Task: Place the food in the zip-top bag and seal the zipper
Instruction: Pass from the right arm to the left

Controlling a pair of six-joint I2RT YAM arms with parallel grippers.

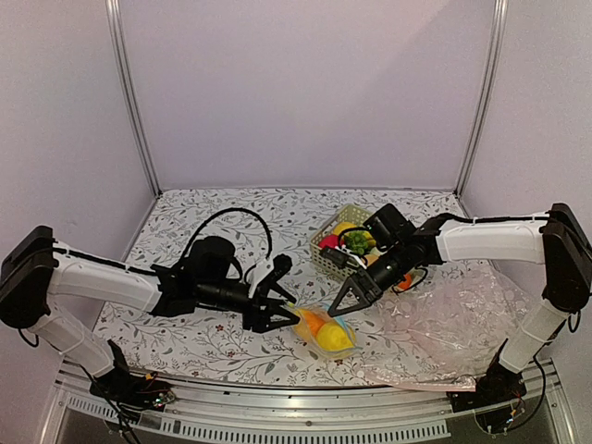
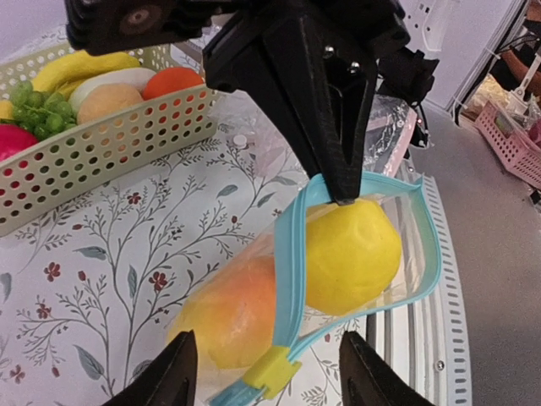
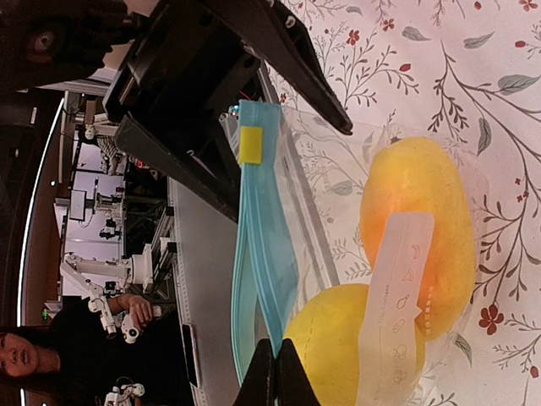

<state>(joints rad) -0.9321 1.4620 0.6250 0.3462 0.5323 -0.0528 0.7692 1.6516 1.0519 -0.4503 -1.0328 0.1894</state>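
Note:
The small clear zip-top bag lies near the table's front edge with both fruits inside: the rounded yellow one and the longer orange-yellow one. Its light blue zipper gapes over the yellow fruit, and a yellow slider sits at one end. My left gripper is open, with a fingertip on each side of the slider end and neither touching it. My right gripper is shut on the zipper strip and lifts it above the yellow fruit.
A cream perforated basket with other toy fruits stands behind the bag, seen also in the left wrist view. A large pinkish clear plastic sheet lies to the right. The metal front rail runs just beyond the bag.

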